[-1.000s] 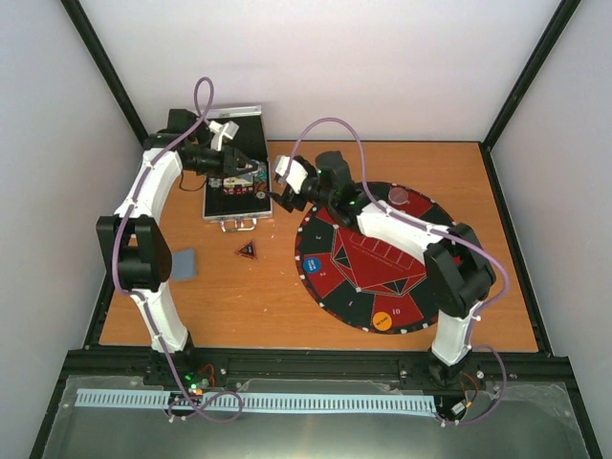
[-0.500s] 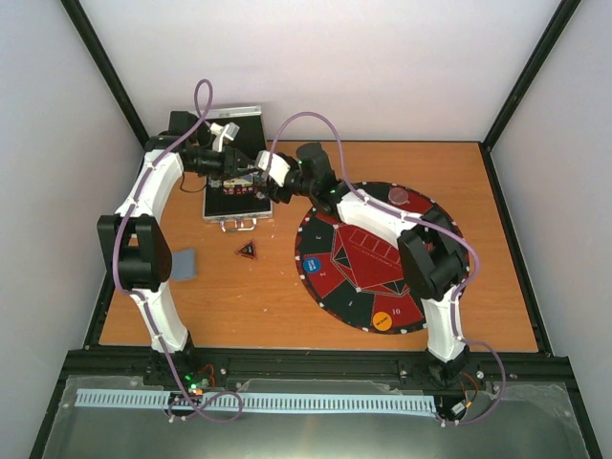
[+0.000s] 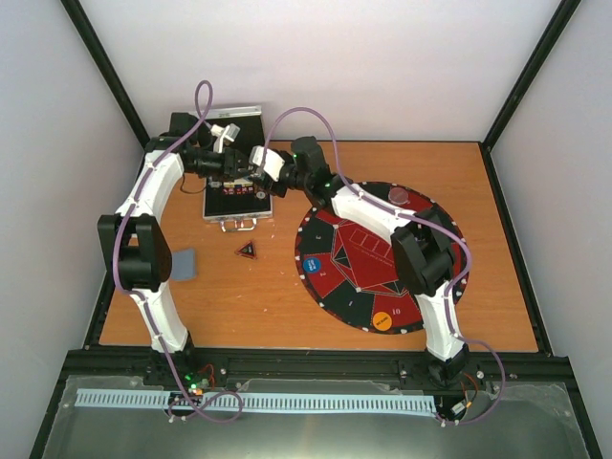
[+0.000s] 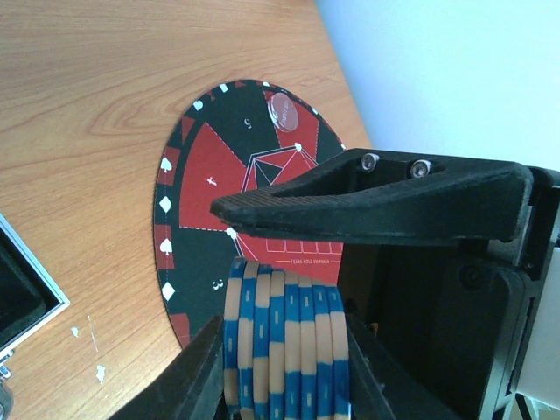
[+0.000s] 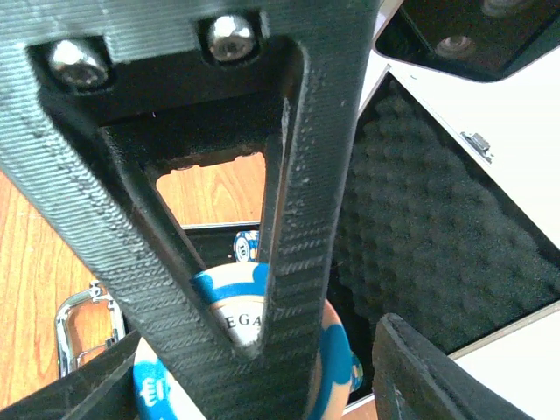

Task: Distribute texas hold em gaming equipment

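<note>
My left gripper point(image 4: 284, 337) is shut on a stack of several blue-and-cream poker chips point(image 4: 284, 350), held on edge. In the top view it hangs over the open metal case point(image 3: 236, 203) at the table's back left. My right gripper point(image 3: 252, 168) has come in against it. In the right wrist view the chips point(image 5: 229, 293) sit between the right gripper's point(image 5: 254, 350) own fingers, with a gap still showing on the right side. One finger point(image 5: 306, 175) of the left gripper crosses in front. Another chip point(image 5: 245, 247) lies in the case below.
A round red-and-black felt mat point(image 3: 378, 253) lies at the right, with a blue marker disc point(image 3: 312, 265), an orange one point(image 3: 383, 320) and a clear disc point(image 3: 398, 195) on it. A grey-blue card point(image 3: 185, 264) and a small dark triangle point(image 3: 247, 251) lie on the wood.
The right arm has swung left from the mat's edge to the case and met the left gripper, its jaws narrowing around the chips. The left arm has stayed put.
</note>
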